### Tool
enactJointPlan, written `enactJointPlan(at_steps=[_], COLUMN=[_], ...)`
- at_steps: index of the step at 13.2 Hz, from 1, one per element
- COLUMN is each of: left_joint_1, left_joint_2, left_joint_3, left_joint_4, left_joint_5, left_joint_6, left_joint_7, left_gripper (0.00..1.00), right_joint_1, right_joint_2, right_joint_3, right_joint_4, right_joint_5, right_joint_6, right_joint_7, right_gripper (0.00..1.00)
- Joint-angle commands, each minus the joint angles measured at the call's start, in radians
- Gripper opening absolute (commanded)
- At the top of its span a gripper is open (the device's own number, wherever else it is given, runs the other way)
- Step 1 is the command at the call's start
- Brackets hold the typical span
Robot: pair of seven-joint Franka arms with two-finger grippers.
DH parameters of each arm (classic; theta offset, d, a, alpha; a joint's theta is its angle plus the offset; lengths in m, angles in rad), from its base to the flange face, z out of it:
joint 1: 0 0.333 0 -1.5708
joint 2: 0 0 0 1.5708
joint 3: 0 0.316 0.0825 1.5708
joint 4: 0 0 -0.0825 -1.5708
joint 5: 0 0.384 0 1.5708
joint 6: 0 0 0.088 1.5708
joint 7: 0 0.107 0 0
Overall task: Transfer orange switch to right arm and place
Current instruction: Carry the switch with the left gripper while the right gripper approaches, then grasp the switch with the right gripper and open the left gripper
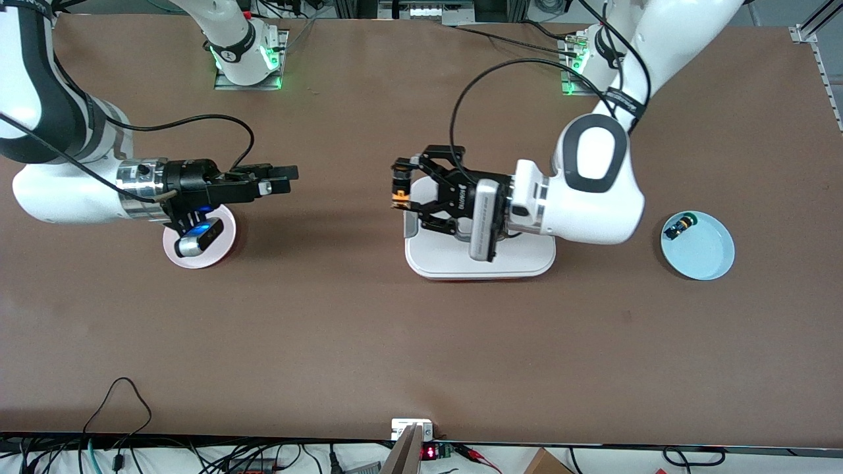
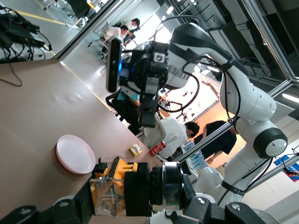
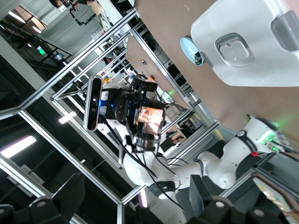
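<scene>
A round pink plate (image 1: 197, 245) of smooth, matte look is seen on the brown table (image 1: 329, 316) at the right arm's end, partly covered by the right pincer's wrist and its blue light. The right pincer (image 1: 290, 178) hangs over bare table just past the plate, its slim black fingers spread wide and holding nothing, pointed toward the left pincer across an open gap in which nothing stands. At mid-table a white tray (image 1: 527, 260) with rounded corners and moulded hollows is set, glossy like plastic; the left pincer (image 1: 400, 186) is held over the tray's edge on the right arm's side. The switch (image 1: 398, 195) is clamped between the left pincer's claw-like black fingers, which are wide apart on it. In the left wrist view the switch (image 2: 135, 186) is shown as a short black cylinder with ribbed rings, joined to a translucent orange-tan block (image 2: 108, 186) of boxy shape with metal parts inside. Toward the left arm's end, well apart from the left pincer, a shallow pale-blue dish (image 1: 711, 257) is placed, and a second small black switch (image 1: 678, 228) with a greenish cap lies in it near the rim.
</scene>
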Motion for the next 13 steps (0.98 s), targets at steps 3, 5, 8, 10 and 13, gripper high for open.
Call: enactJointPlan(at_steps=[3, 5, 8, 10, 13], left_joint_1=[-0.062, -0.099, -0.137, -0.14, -0.142], left_joint_2=[0.002, 0.002, 0.002, 0.011, 0.013], left_joint_3=[0.005, 0.005, 0.005, 0.005, 0.005], left_joint_4=[-0.001, -0.001, -0.001, -0.001, -0.001], left_joint_5=[-0.064, -0.105, -0.165, -0.189, -0.196], left_joint_6=[0.101, 0.184, 0.287, 0.29, 0.291], left_joint_7=[0.127, 0.131, 0.141, 0.171, 0.174], left_gripper=[0.11, 0.11, 0.11, 0.11, 0.11], right_joint_1=[0.007, 0.034, 0.106, 0.131, 0.131], right_joint_2=[-0.038, -0.038, -0.036, -0.033, -0.024], right_joint_3=[0.008, 0.007, 0.008, 0.008, 0.008], right_joint_4=[-0.105, -0.124, -0.124, -0.122, -0.118], right_joint_5=[0.144, 0.164, 0.164, 0.164, 0.164], right_joint_6=[0.055, 0.096, 0.185, 0.221, 0.216], right_joint_7=[0.031, 0.028, 0.018, 0.018, 0.025], right_gripper=[1.0, 1.0, 1.0, 1.0, 1.0])
